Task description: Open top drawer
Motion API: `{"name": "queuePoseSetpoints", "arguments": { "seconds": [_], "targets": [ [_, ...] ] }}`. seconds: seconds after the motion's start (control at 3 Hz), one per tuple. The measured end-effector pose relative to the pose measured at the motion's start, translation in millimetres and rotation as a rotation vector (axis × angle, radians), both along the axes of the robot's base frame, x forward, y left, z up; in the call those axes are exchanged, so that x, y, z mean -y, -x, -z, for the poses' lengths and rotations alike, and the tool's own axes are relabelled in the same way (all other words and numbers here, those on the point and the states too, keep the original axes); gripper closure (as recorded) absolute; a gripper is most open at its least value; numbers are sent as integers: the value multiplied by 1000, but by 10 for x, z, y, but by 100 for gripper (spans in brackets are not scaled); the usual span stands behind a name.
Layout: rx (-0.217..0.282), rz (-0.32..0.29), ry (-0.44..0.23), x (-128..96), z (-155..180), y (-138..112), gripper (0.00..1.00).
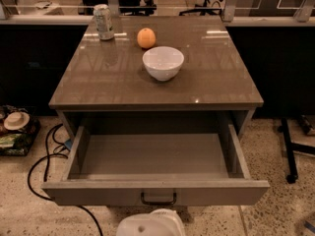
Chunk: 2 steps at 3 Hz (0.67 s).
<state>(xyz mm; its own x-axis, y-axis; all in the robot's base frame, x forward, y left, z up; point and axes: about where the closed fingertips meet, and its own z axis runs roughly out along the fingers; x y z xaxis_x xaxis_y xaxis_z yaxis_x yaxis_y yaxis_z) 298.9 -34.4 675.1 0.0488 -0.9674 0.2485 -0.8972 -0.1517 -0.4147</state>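
Note:
The top drawer (98, 193) stands pulled far out from under the brown table top (113, 87). Its plain grey tray (155, 156) is bare inside. Its flat front faces me and carries a black bar handle (158, 199) at the middle. Only a white rounded part of my arm (150, 225) shows at the bottom edge, just below the handle and apart from it. My gripper is out of view. No other drawers show.
On the table top stand a white bowl (163, 62), an orange (146, 38) and a drink can (104, 22). Black cables (42, 168) lie on the floor at the left beside some clutter (15, 127). A black stand leg (289, 151) is at the right.

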Motion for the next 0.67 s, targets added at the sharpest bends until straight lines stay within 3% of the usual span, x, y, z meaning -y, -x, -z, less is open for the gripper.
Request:
{"name": "queuePoseSetpoints", "arguments": {
  "seconds": [0.67],
  "targets": [
    [20, -4, 13, -4, -21, 43, 87]
  ]
}}
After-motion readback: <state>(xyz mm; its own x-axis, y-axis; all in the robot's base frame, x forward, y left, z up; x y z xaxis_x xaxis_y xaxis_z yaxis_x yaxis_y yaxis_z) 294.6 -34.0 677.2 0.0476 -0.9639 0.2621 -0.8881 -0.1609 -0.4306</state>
